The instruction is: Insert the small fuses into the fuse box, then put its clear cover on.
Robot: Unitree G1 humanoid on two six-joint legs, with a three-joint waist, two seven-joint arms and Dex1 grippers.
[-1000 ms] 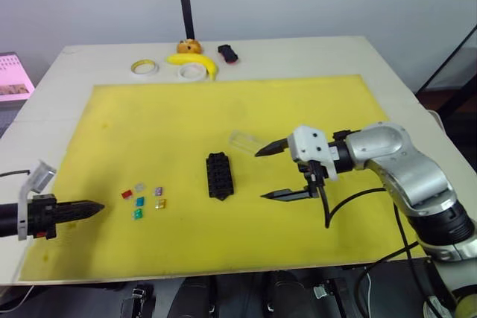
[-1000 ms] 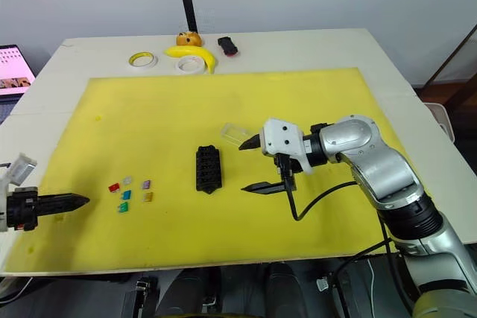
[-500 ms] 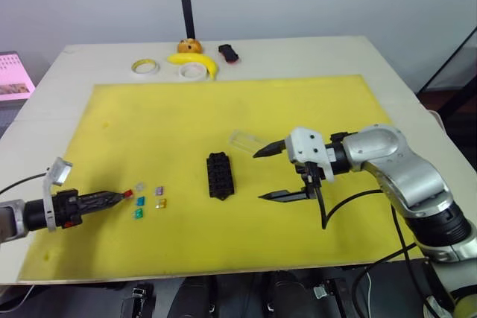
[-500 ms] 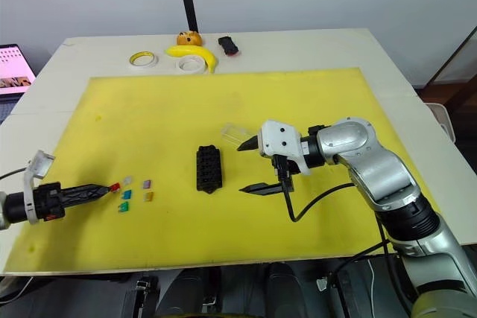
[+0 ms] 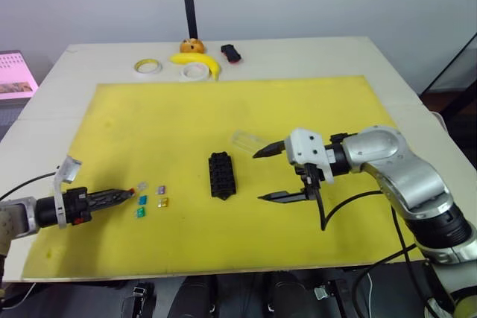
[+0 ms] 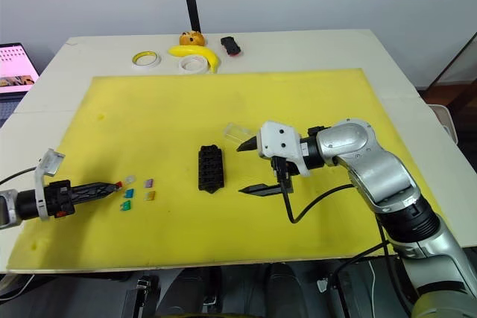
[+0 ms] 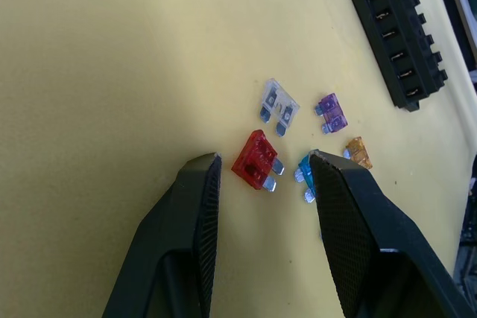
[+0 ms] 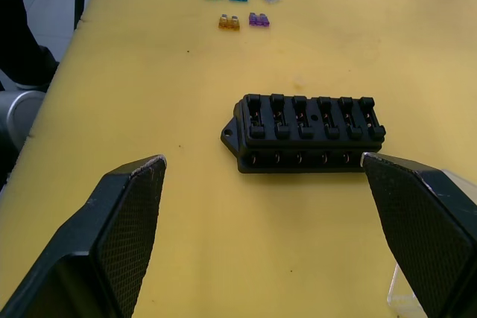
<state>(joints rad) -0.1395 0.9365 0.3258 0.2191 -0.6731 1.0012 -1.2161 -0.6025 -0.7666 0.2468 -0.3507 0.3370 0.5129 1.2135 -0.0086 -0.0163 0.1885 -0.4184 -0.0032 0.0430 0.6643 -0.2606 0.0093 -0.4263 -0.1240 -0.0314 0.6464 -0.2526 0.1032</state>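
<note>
Yellow mat (image 5: 223, 109); left gripper (image 7: 262, 163) jaws straddle red fuse (image 7: 256, 159).

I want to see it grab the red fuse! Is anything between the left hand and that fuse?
No. The left hand is open, its fingers on either side of the red fuse, nothing between.

Head stereo pair looks down over the yellow mat (image 5: 223, 109) — wrist cameras view it close along their fingers.

My hand (image 7: 262, 160) is open, with the red fuse (image 7: 256, 160) between my two fingers (image 7: 195, 206). The blue fuse (image 7: 305, 173) lies just beyond one fingertip. The fuse box (image 7: 399, 41) lies farther off.
</note>
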